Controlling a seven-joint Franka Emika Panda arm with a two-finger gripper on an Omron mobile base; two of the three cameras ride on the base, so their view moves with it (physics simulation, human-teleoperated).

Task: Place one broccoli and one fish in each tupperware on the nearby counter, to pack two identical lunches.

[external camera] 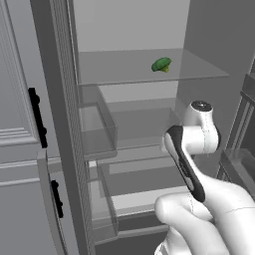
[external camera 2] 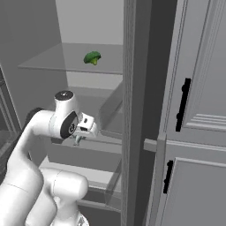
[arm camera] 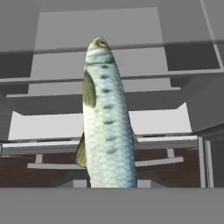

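A: Left side first?

B: Grey cabinet door point(external camera: 17, 99) with black bar handles point(external camera: 37, 117), left of the open fridge point(external camera: 64, 124) in the left base view. Door bins point(external camera: 97, 129) hang just inside the fridge's edge.

A: Any task items in the fridge?

B: One broccoli point(external camera: 161, 64) on the upper glass shelf point(external camera: 124, 67), toward the shelf's right half. From the right base view it sits near the middle of that shelf. Green head, pale stalk, lying on its side.

A: And the arm?

B: White arm point(external camera: 199, 199) reaches into the fridge below that shelf. The gripper point(external camera 2: 79, 137) shows in the right base view, pointing down, well under the broccoli.

A: Fingers?

B: Closed on a fish point(arm camera: 106, 118), held by the tail end. In the hand view the fish runs straight away from the camera, head farthest, silvery-blue scales, greenish fins. The finger tips themselves show on either side of it.

A: Below the fish?

B: Lower fridge shelves point(arm camera: 100, 122), pale, apart from the fish. It hangs in the air, touching none of them.

A: Right side?

B: More grey cabinet doors point(external camera 2: 194, 110) right of the fridge, same black handles.
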